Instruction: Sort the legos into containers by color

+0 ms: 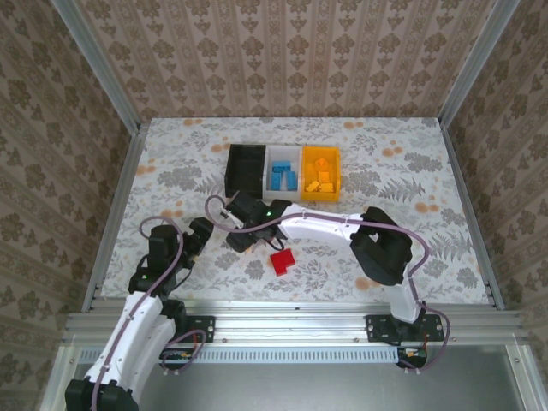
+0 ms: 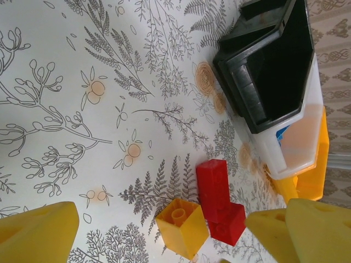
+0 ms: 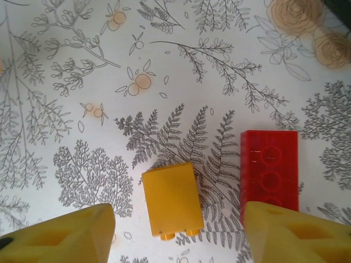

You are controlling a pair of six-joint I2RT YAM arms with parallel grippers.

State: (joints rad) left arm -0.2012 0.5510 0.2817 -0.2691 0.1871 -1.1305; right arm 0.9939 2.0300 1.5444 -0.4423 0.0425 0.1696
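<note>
Floral tabletop [image 1: 385,163], damask-papered walls [image 1: 282,51]

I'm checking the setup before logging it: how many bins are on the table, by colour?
black bin: 1
white bin: 1
yellow-orange bin: 1
Total: 3

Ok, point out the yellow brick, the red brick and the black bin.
yellow brick [image 3: 171,200]: right wrist view, smooth side face.
red brick [image 3: 270,167]: right wrist view, studded face.
black bin [image 1: 246,169]: top view, bare inner floor.
</note>
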